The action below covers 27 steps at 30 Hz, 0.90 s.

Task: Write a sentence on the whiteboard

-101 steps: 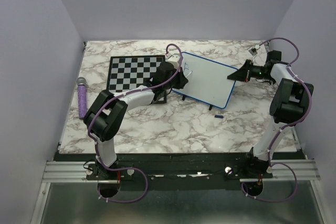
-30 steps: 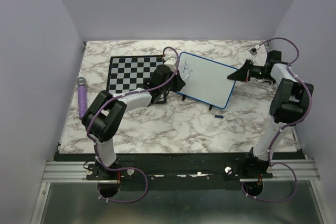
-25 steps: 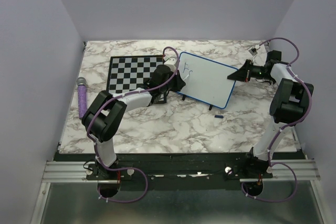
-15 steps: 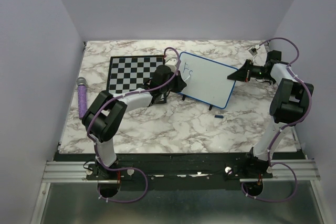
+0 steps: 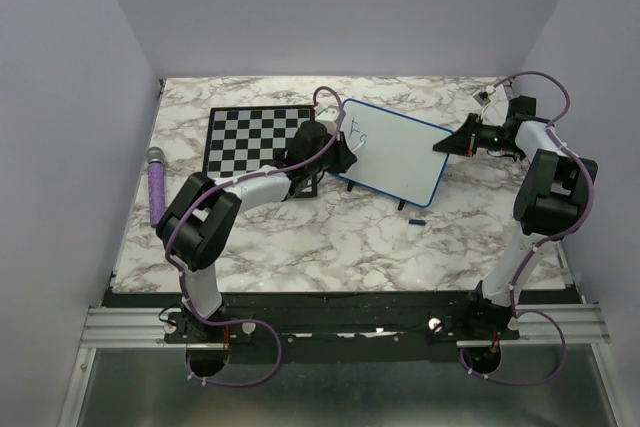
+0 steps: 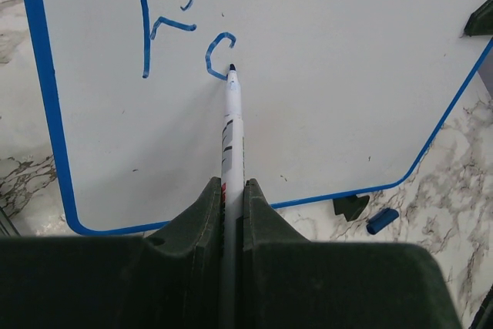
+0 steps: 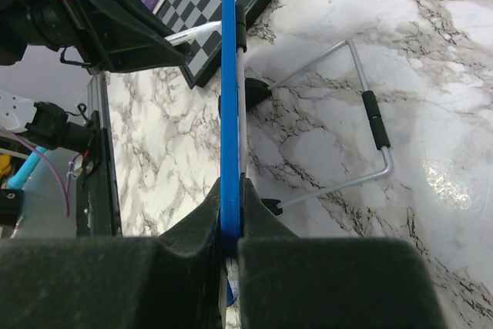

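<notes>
Top view: since earlier frame, blue strokes have appeared on whiteboard (image 5: 395, 152), upper left of surface (image 5: 300, 237); left gripper (image 5: 345, 154) nudged along its left edge.
Left wrist: gripper clamped on marker (image 6: 233, 113), tip touching board at half-drawn second letter of sentence (image 6: 181, 28), upper left.
Right wrist: right gripper (image 7: 229, 194) pinches blue frame edge-on.
Risk: excess marker pressure could tilt board and smear strokes.

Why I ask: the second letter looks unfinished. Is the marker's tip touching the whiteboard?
Touching. The left wrist view shows the marker tip resting on the whiteboard right where the blue curved stroke ends, no gap between them.
</notes>
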Each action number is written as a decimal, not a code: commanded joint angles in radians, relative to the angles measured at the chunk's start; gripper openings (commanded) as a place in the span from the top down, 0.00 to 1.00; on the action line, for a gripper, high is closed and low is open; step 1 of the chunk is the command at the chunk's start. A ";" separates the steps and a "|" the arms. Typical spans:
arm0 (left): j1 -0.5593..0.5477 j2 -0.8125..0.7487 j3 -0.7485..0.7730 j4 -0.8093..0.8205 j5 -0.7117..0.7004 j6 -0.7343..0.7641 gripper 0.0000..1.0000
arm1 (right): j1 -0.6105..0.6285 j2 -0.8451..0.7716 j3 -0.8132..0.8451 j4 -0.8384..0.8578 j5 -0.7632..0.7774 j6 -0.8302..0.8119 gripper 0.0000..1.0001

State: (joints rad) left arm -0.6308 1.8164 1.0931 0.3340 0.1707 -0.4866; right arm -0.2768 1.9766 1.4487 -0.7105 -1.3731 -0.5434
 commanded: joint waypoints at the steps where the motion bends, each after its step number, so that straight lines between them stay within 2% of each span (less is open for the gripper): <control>1: -0.004 0.011 0.048 -0.019 -0.011 -0.004 1.00 | -0.005 0.008 0.027 0.020 0.040 -0.052 0.99; 27: 0.005 0.041 0.090 -0.081 -0.037 -0.003 1.00 | -0.005 0.007 0.029 0.017 0.039 -0.053 0.99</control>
State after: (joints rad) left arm -0.6304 1.8351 1.1580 0.2794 0.1684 -0.4870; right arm -0.2768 1.9766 1.4487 -0.7120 -1.3727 -0.5434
